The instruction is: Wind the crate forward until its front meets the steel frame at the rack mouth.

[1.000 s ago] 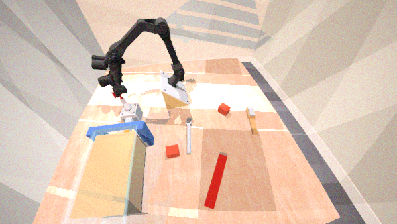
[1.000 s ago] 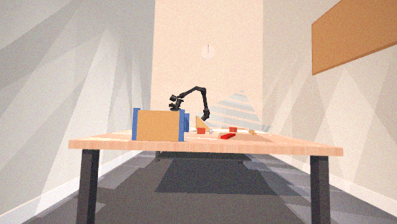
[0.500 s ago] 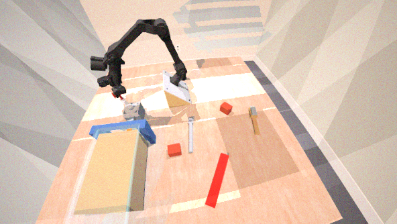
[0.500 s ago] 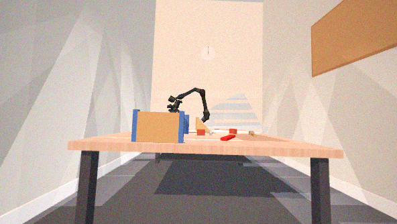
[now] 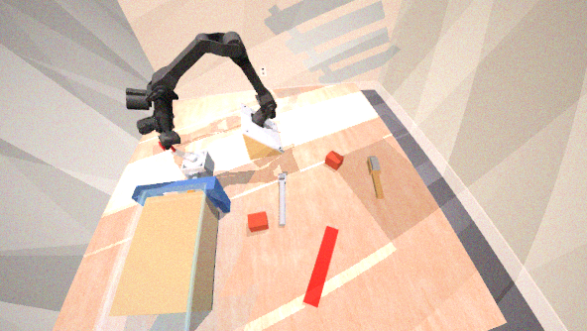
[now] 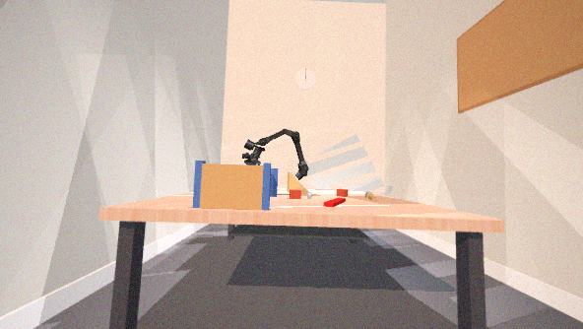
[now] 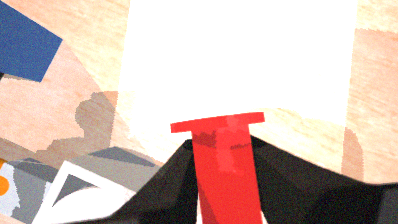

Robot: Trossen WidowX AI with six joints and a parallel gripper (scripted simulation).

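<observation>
The winch (image 5: 198, 165) (image 7: 82, 192) (wrist view) is cut off.

Red grip (image 7: 227, 175) betw. end effector (image 7: 216, 143) fingers, winch (image 7: 80, 192) & blue pc. (image 7: 30, 42) at L.

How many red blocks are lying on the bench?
3. One squarish block sits nearest the blue-framed rack; another sits by the hammer; a long flat one lies nearer the bench's front edge. Others may be hidden.

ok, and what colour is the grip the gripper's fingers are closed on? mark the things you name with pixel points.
Solid red (image 5: 163, 146) (image 7: 227, 175); the wrist view shows it best.
</observation>
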